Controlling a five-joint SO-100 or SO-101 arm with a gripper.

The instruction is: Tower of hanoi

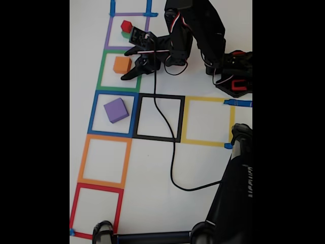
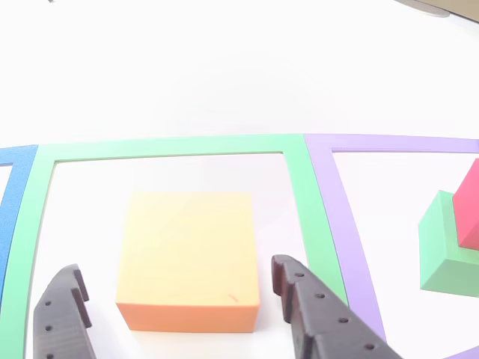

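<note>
Four cubes on white bench (image 1: 152,168), inside taped square outlines. Fixed view: red cube (image 1: 126,25) stacked on green cube (image 1: 125,34), both within purple tape outline (image 1: 107,31) at top of column. Orange cube (image 1: 122,64) centred within green tape outline (image 1: 102,71) directly below. Purple cube (image 1: 116,110) within blue tape outline (image 1: 93,113), next square down. Orange, red, black and yellow outlines unoccupied. Black cable (image 1: 170,147) trailing from arm across black outline and down bench.

Gripper (image 1: 126,65) spread wide, reaching in from right of fixed view, fingertips either side of orange cube, nothing pinched. Other view: orange cube (image 2: 188,258) between two black fingers (image 2: 61,321), one at each lower corner of cube, small gaps visible on both sides, no contact evident. Green cube (image 2: 441,247) and red cube (image 2: 470,206) at right edge of other view, inside purple outline, red resting on green. Arm base at upper right of fixed view, off taped grid.
</note>
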